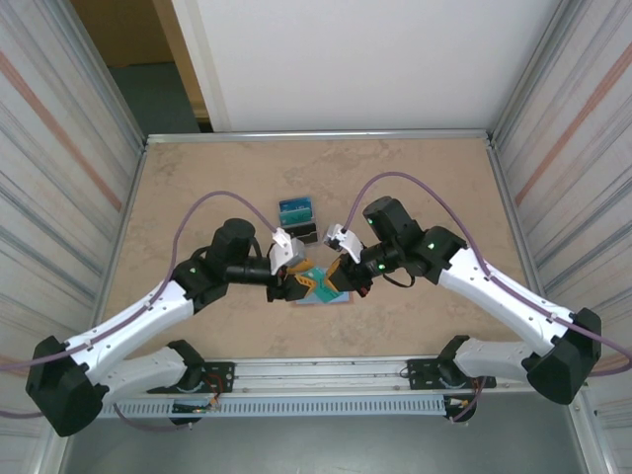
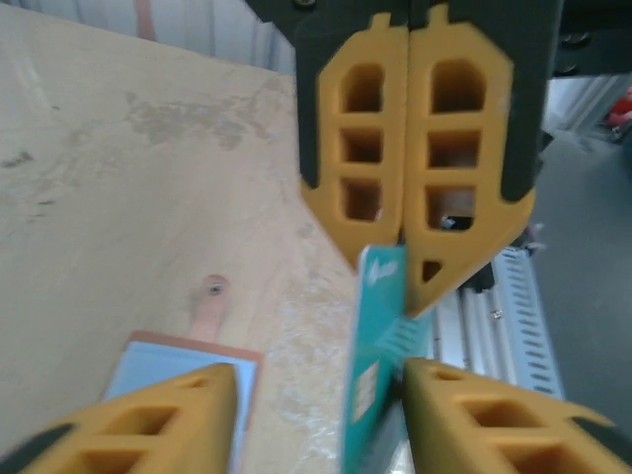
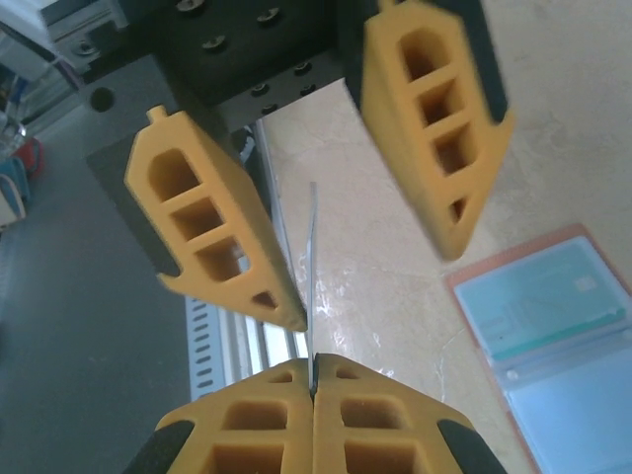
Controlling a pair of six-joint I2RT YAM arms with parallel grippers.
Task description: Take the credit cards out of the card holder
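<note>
The right hand (image 3: 314, 380) is clamped on 1 teal credit card (image 2: 375, 365), held on edge above the tabletop (image 2: 118, 178). The left hand (image 2: 316, 380) straddles it, jaws apart (1 pad at its face). For a clean handover, the left should pinch squarely before the right lets go. The left wrist view shows the card's face, the right wrist view just its thin edge. Below lies the card holder (image 3: 578, 415), open, a teal card in 1 half.

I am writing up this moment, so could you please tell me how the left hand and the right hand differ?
The right hand is shut, while the left hand is open. The right hand pinches the teal credit card; the left hand's fingers merely flank it. Both have yellow fingers and meet close to the open card holder.
</note>
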